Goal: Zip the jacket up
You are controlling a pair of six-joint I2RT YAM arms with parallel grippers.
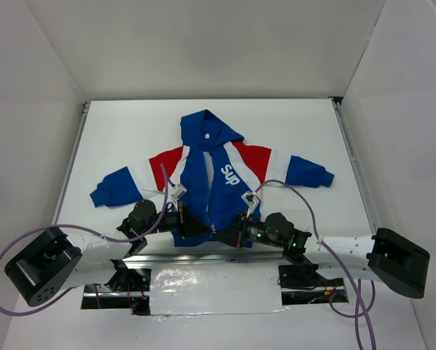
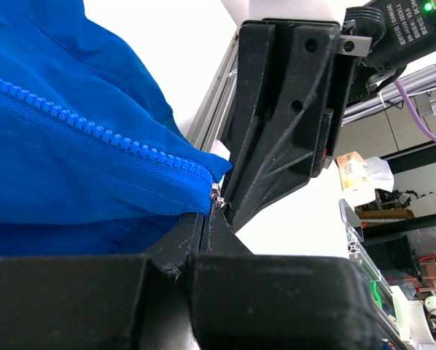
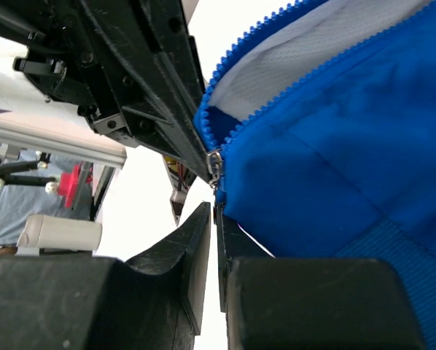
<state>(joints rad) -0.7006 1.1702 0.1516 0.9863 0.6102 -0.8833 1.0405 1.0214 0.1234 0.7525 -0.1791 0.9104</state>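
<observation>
Jacket [image 1: 211,171] lies flat on the white worktop [image 1: 305,124], front up; hood [image 1: 207,131] points to the far edge, hem to the arm bases; both sleeves spread outward, blue cuffs at their ends. White chest lettering [image 1: 230,173] sits on the panel toward the right arm's side; red and white bands cross the shoulders.

Front zipper [image 2: 101,131] is parted along most of its length; the two blue tooth rows run together only at the hem. White mesh lining [image 3: 313,51] shows inside the open flap. A small metal zipper part [image 3: 215,166] sits at the bottom corner where the rows meet.

Left gripper [image 1: 197,227] is at the hem, just on its own side of the zipper foot; fingers pressed together, the blue hem corner beside the teeth caught at their tips.

Right gripper [image 1: 224,235] is at the hem from the other side, nearly tip to tip with the left one; its fingers stand almost together with a thin bright slit between them; the metal part lies just above the tips, the blue hem band behind one finger; cannot tell whether anything is pinched.

Purple cables [image 1: 6,248] loop from both arms; one arcs over each side of the jacket. A shiny sheet [image 1: 214,292] lies between the bases at the near edge.
</observation>
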